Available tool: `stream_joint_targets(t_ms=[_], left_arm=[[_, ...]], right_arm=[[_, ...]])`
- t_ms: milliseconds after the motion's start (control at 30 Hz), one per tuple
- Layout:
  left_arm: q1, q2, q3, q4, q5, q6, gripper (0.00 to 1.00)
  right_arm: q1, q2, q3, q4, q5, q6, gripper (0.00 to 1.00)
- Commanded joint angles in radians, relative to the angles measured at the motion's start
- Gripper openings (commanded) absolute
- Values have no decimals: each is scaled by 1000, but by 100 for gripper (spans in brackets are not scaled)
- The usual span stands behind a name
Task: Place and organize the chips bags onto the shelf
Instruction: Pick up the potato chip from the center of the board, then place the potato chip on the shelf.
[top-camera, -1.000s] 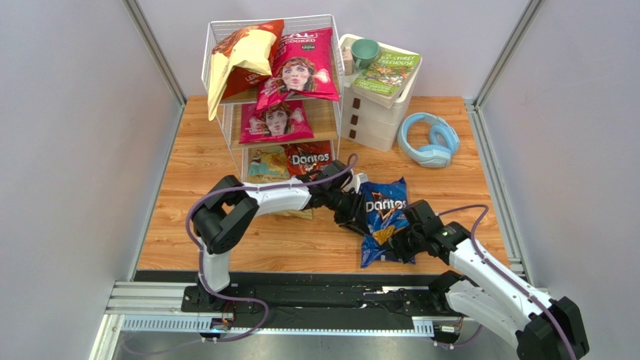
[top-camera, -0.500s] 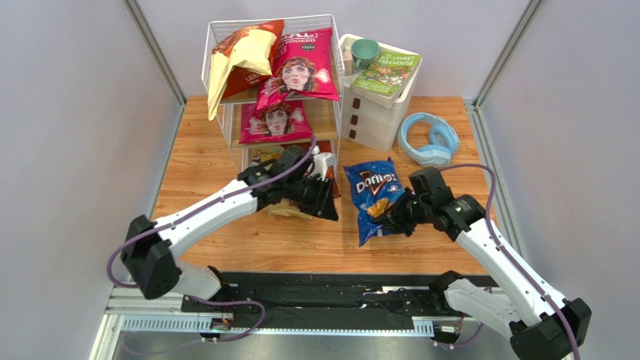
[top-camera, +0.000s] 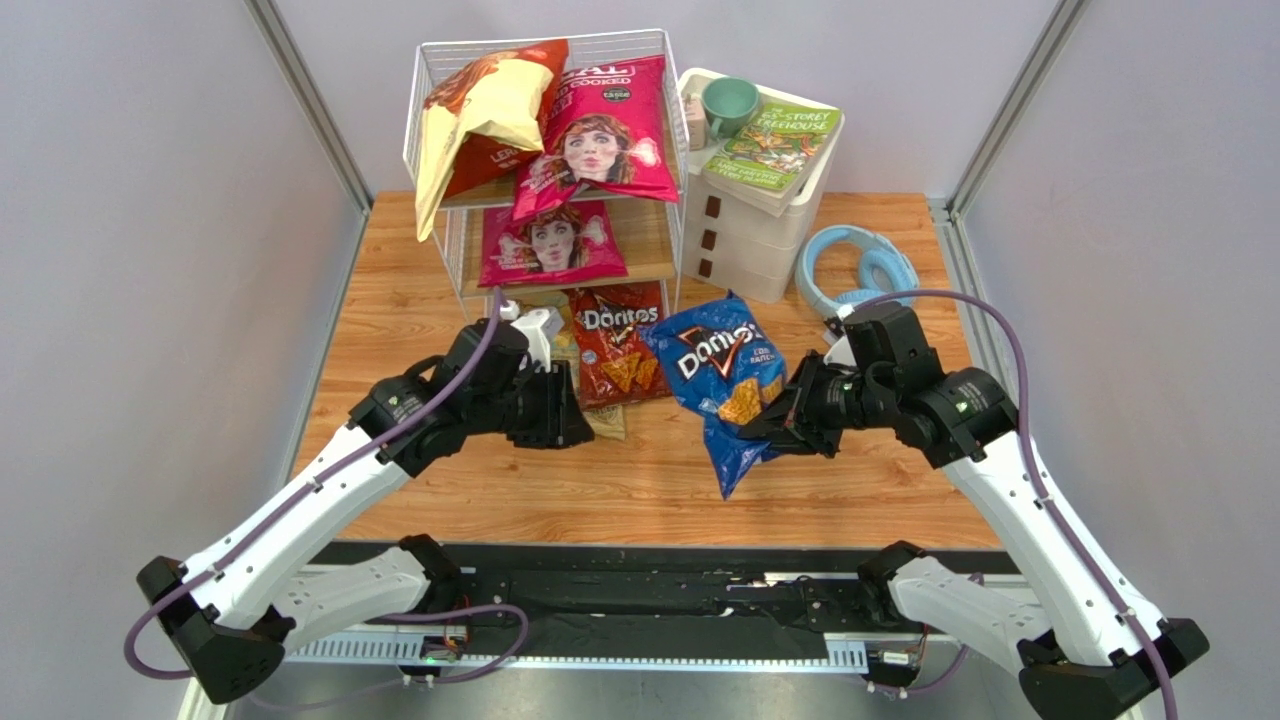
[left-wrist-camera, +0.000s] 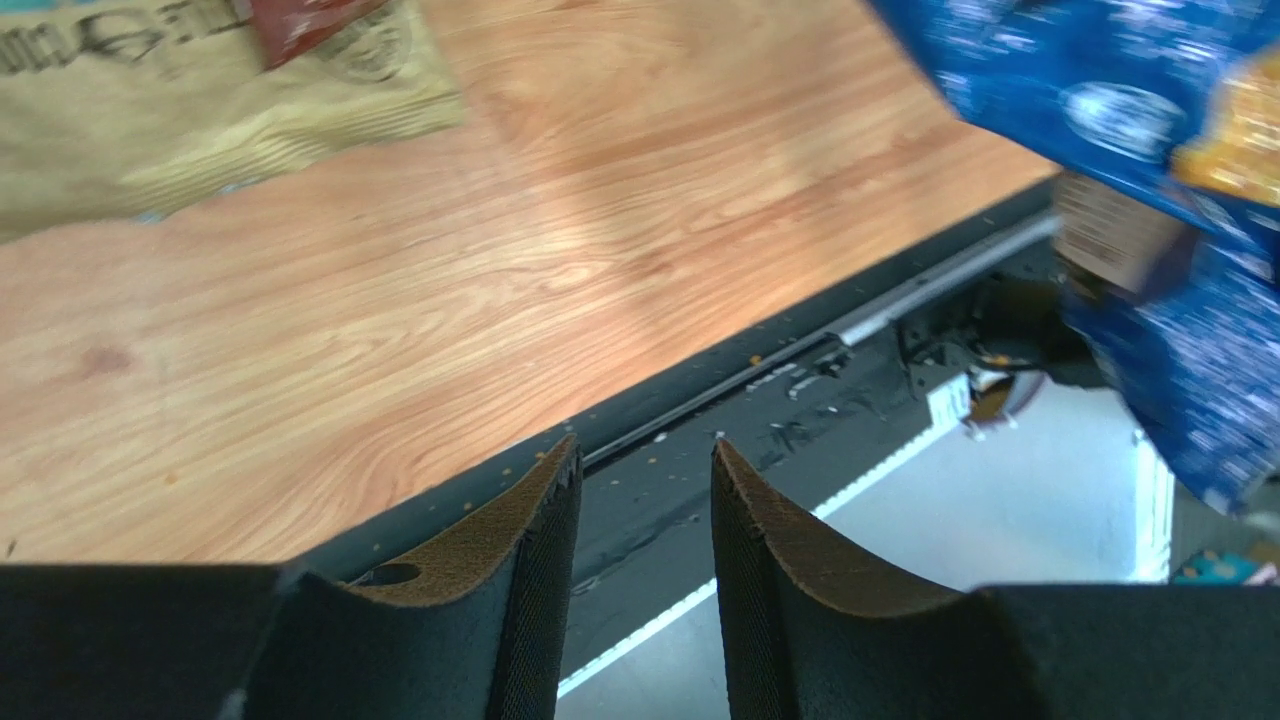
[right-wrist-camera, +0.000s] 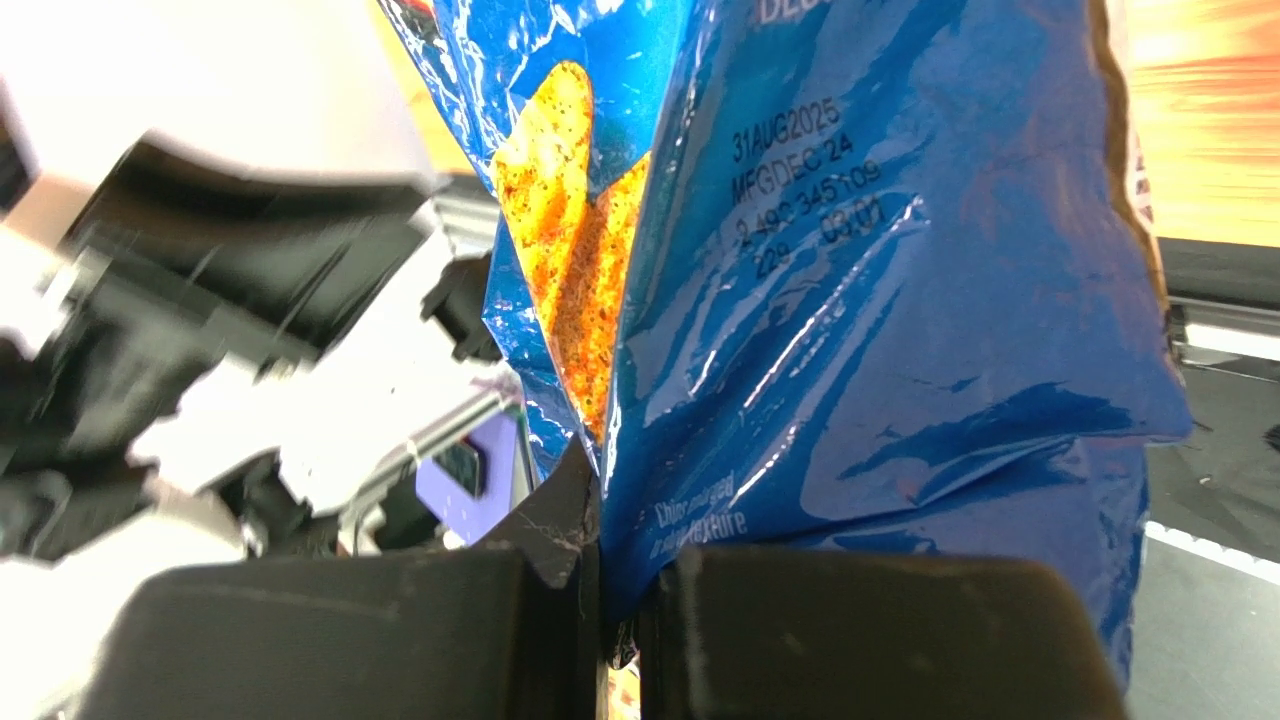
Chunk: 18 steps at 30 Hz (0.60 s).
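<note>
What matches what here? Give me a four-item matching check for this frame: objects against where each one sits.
Things:
1. blue Doritos foil bag
2. orange-and-cream foil bag
3. green ceramic mug
4. light-blue over-ear headphones

Places:
A. on the wooden table, right of the white plastic drawer unit
B. top tier of the white wire shelf
C. pinched in the right gripper
D. on top of the drawer unit

Pairs: 1-C, 2-B, 3-D, 4-A
</note>
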Motion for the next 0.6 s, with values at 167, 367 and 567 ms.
stream_joint_targets(t_ms=[167,367,567], left_arm=[[61,1,-35,-87,-79,-61,43],[115,-57,-38,-165,-156,-121,45],[161,-120,-81,-234,-218,-207,52]], right_arm=[[27,36,216,2,-164,-84,0],[56,110,357,19,-220,-95,0],[83,153,344,222,-210,-36,0]])
